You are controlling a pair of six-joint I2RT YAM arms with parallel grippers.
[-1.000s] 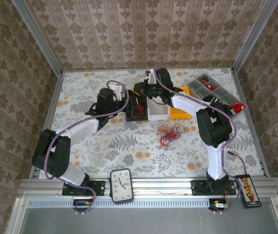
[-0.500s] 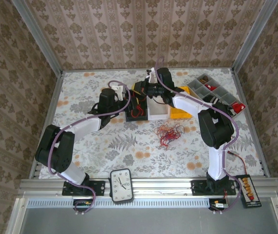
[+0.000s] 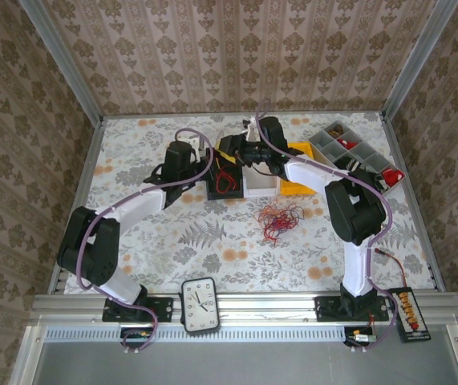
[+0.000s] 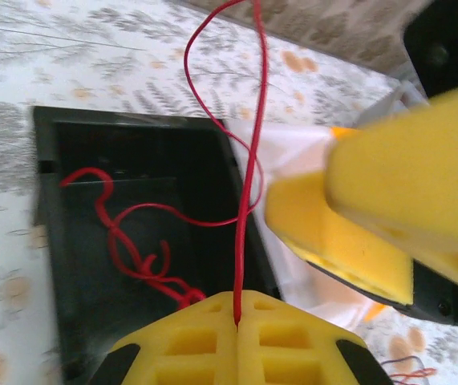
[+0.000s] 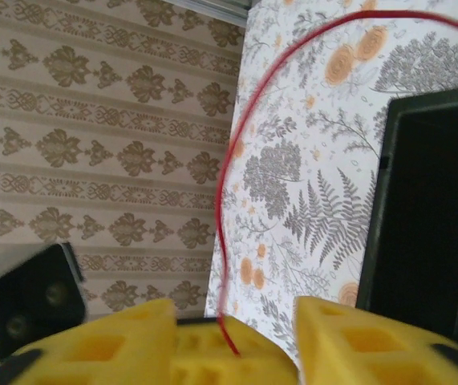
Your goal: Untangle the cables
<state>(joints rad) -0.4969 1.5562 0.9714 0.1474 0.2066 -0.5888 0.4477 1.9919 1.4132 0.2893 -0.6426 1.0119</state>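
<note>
Leaving left claw in a loose curve, cable (red, slack)

A counter printed with grey ferns and orange blossoms on white is framed by walls papered in beige-and-brown damask. Yellow foam is seen on the left end effector and the right end effector. A red cable is set off against a black bin; a red tangle of cables, a white bin, a yellow bin and black-and-white arms with lilac leads are also pictured.

Left fingers now tight on cable
</note>
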